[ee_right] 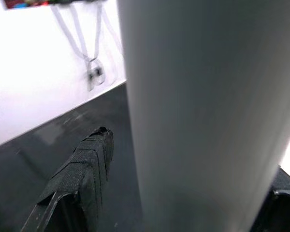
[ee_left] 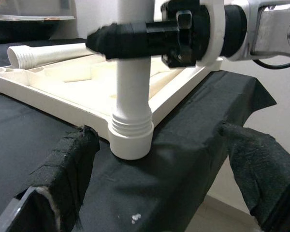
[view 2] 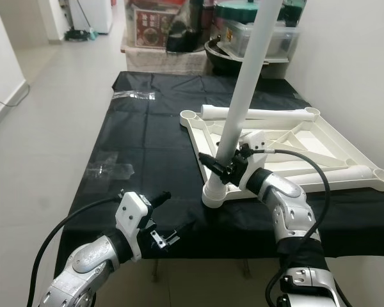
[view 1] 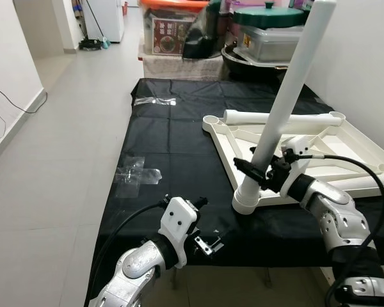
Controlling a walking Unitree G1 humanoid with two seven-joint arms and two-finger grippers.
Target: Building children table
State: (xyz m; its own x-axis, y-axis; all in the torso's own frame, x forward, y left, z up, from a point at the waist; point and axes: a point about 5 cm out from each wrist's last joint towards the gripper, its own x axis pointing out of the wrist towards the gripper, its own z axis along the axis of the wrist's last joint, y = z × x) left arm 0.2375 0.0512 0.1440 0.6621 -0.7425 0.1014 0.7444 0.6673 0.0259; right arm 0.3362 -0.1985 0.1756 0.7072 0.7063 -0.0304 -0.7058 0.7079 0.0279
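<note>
A white children's table top [view 1: 345, 137] lies upside down on a black-covered table [view 1: 173, 137]. A long white leg [view 1: 288, 96] stands tilted in its near-left corner socket [view 1: 245, 201]. My right gripper [view 1: 255, 170] is open around the leg just above the socket; in the right wrist view the leg [ee_right: 203, 116] passes between its fingers [ee_right: 82, 169]. Another white leg [view 1: 278, 118] lies along the top's far edge. My left gripper [view 1: 208, 240] hovers open at the table's near edge, left of the socket; the left wrist view shows the socket [ee_left: 131, 137] ahead of its fingers [ee_left: 67, 164].
Clear plastic wrapping [view 1: 136, 173] lies on the black cover's left side and more [view 1: 155, 101] near its far end. Storage boxes and a pot [view 1: 269, 29] are stacked behind the table. A white wall [view 1: 365, 57] runs along the right; tiled floor [view 1: 57, 160] lies to the left.
</note>
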